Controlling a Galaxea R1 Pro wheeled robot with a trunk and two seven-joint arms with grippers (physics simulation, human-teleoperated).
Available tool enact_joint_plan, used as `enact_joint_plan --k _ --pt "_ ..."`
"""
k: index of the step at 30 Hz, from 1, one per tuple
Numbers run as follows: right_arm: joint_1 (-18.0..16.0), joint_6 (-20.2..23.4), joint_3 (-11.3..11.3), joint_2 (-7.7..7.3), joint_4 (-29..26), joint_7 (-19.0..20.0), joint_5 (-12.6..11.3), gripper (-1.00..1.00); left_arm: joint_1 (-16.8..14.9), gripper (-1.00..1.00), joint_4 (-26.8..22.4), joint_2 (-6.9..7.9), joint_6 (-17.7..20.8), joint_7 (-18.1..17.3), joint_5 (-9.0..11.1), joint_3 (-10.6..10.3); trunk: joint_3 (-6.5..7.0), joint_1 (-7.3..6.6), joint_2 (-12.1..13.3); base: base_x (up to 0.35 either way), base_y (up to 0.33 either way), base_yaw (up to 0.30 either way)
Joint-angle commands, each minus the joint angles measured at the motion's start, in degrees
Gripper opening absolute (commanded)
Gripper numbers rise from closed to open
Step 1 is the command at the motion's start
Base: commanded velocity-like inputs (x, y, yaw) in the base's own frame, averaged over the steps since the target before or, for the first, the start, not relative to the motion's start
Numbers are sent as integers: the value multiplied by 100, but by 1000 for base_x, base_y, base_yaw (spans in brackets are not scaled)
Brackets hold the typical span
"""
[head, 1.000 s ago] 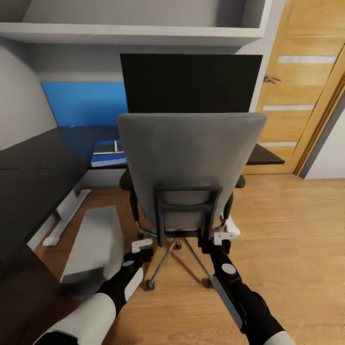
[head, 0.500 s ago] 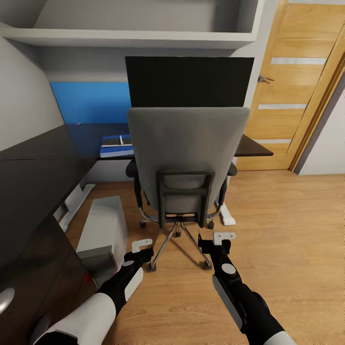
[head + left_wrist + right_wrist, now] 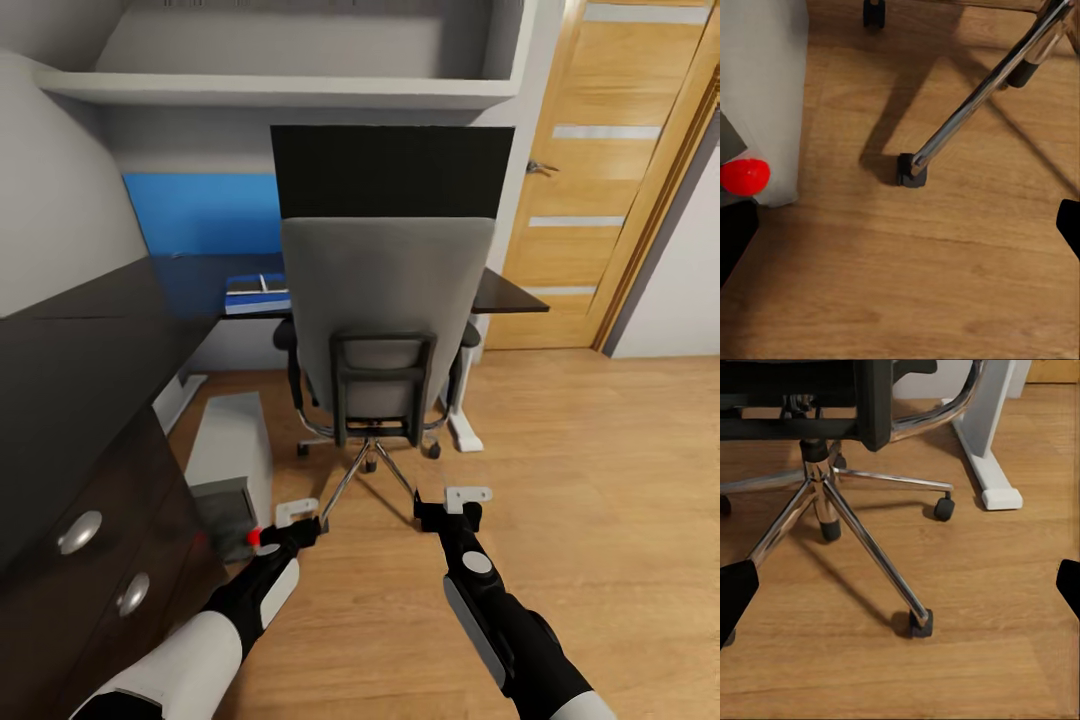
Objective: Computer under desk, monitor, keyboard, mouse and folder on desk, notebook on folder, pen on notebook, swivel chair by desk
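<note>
On the wood floor [image 3: 600, 480] nearest the robot, left hand [image 3: 297, 513] and right hand [image 3: 462, 497] hang low, both empty, fingers apart in each wrist view. Left hand sits just by the computer [image 3: 228, 455], which lies under the desk [image 3: 70, 370] with its red dot [image 3: 744, 176] facing the hand. Beyond the hands: chair [image 3: 385, 310], back turned to the robot, chrome base [image 3: 862, 532] on casters, apart from both hands. Nearest caster [image 3: 909, 170] rests on the floor close to the left hand. White desk leg [image 3: 984, 442] stands just beside the chair base. Chair is tucked up to the desk edge. On the desk behind it: monitor [image 3: 392, 170], upright; to its left the blue folder [image 3: 255, 296] with a dark notebook on top, detail too small to tell. Farthest: blue wall panel [image 3: 205, 212], shelf [image 3: 280, 90], door [image 3: 610, 190].
</note>
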Motion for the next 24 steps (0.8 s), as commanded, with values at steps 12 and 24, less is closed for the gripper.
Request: enact_joint_plan --k 12,24 --pt "-3 29 11 5 1 -38 -12 100 -2 100 -8 2 7 53 45 -52 262 -35 14 -332 0 0" --pt "-4 29 5 4 1 -38 -11 100 -2 100 -9 4 3 44 54 -48 527 -66 30 -334 0 0"
